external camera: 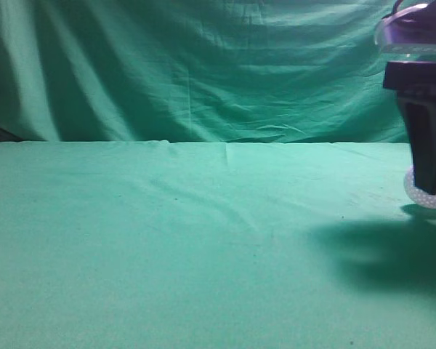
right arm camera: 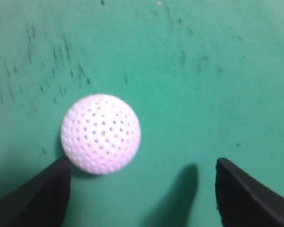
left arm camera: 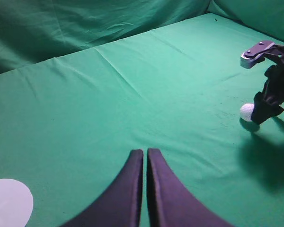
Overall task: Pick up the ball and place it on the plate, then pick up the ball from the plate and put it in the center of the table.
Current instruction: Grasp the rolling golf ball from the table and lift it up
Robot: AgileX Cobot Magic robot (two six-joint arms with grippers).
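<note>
The white dimpled ball (right arm camera: 101,134) lies on the green table (external camera: 203,240) at the far right. It also shows in the exterior view (external camera: 425,193) and in the left wrist view (left arm camera: 246,111). My right gripper (right arm camera: 142,187) is open just above the cloth, its left finger next to the ball, which lies left of the gap's middle. It appears in the exterior view (external camera: 429,163) partly covering the ball. My left gripper (left arm camera: 145,153) is shut and empty, far to the left. The white plate (left arm camera: 8,202) lies at the lower left of the left wrist view.
A draped green backdrop curtain (external camera: 203,65) hangs behind the table. The right arm throws a dark shadow (external camera: 392,254) on the cloth in front of the ball.
</note>
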